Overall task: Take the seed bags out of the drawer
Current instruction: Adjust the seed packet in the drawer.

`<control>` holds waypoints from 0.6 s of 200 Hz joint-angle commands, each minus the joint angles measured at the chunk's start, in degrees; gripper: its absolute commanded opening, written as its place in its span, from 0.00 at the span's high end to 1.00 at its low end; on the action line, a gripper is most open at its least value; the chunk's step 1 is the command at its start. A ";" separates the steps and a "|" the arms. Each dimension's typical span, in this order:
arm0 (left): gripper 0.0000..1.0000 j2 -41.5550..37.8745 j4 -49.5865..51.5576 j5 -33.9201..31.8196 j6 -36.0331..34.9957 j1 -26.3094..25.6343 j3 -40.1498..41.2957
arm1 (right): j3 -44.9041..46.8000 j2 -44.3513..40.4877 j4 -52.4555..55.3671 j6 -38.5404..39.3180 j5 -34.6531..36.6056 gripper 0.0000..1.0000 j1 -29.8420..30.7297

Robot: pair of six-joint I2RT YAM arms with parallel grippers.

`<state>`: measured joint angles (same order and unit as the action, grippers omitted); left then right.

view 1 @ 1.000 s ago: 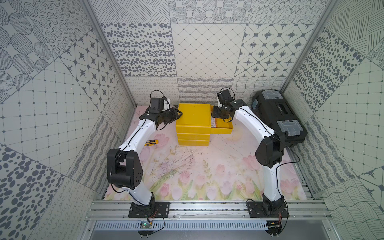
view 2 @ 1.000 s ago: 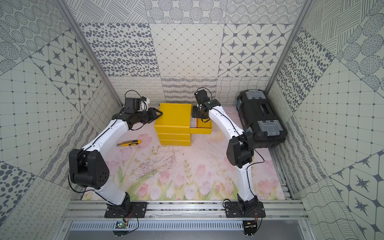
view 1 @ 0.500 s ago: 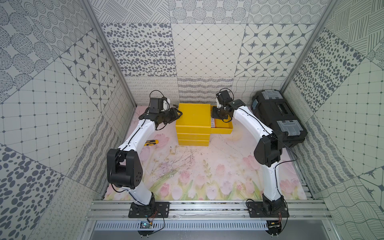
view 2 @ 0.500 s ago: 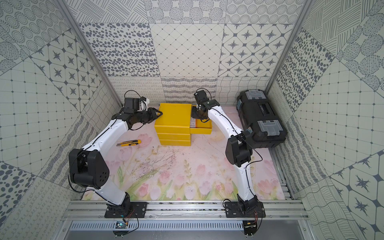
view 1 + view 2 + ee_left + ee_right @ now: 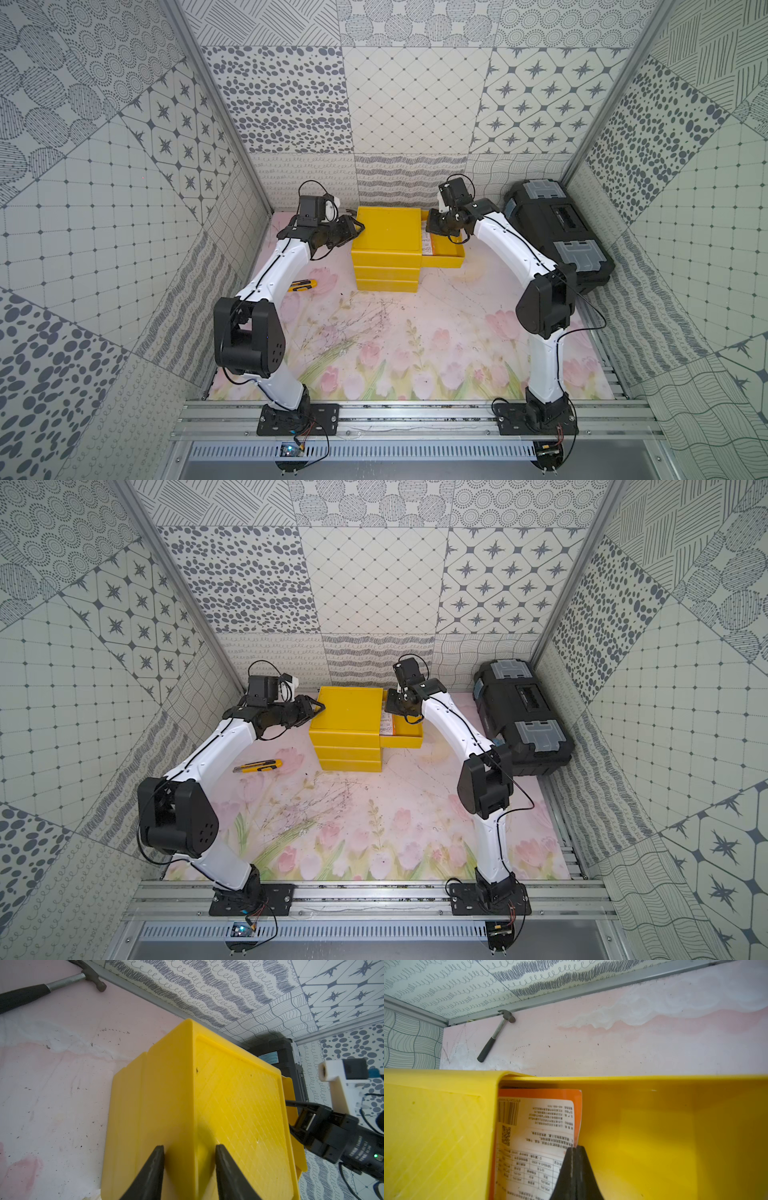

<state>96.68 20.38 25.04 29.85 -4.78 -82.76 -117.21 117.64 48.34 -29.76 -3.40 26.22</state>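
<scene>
Tulip print covers the tabletop [image 5: 415, 332]. In both top views a yellow cabinet [image 5: 386, 228] stands near the middle of the far edge, with its top drawer [image 5: 446, 262] pulled out toward the right edge. A seed bag [image 5: 428, 246] lies inside the drawer, close against the cabinet, white label up. The left tool [image 5: 357, 227] is at the cabinet's upper left edge. The right tool [image 5: 435, 230] reaches down into the drawer over the seed bag. A black toolbox [image 5: 557, 232] sits in the far right corner, and a utility knife [image 5: 305, 285] lies near the left edge.

From the left wrist, the left tool [image 5: 188, 1147] is open astride the cabinet's upper edge, with one finger [image 5: 153, 1167] on the side wall and its mate on the top. A hammer [image 5: 52, 985] lies by the far edge.

From the right wrist, the right tool [image 5: 574, 1148] is clenched. Its tips meet at the long edge of the orange seed bag [image 5: 537, 1126], which curls up beside them. Whether paper is pinched between them I cannot tell. The seed bag lies in the drawer, partly tucked under the cabinet's top.
</scene>
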 commanded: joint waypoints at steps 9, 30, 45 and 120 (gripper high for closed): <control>0.58 1.14 11.61 -1.48 -2.03 0.16 0.69 | 0.90 -4.98 -1.97 1.15 0.50 1.00 -0.91; 0.58 1.12 11.61 -1.57 -1.98 0.21 0.79 | 1.65 -6.12 -1.85 1.61 0.77 1.00 -1.87; 0.58 1.14 11.61 -1.57 -1.98 0.14 0.83 | 2.11 -6.77 -1.86 1.79 0.84 1.00 -2.55; 0.58 1.21 11.61 -1.57 -2.07 0.18 0.69 | -0.21 -7.70 0.66 4.33 1.46 1.00 -4.86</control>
<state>96.71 20.38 25.06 29.85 -4.75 -82.76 -115.70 111.72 48.36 -27.57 -3.33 21.50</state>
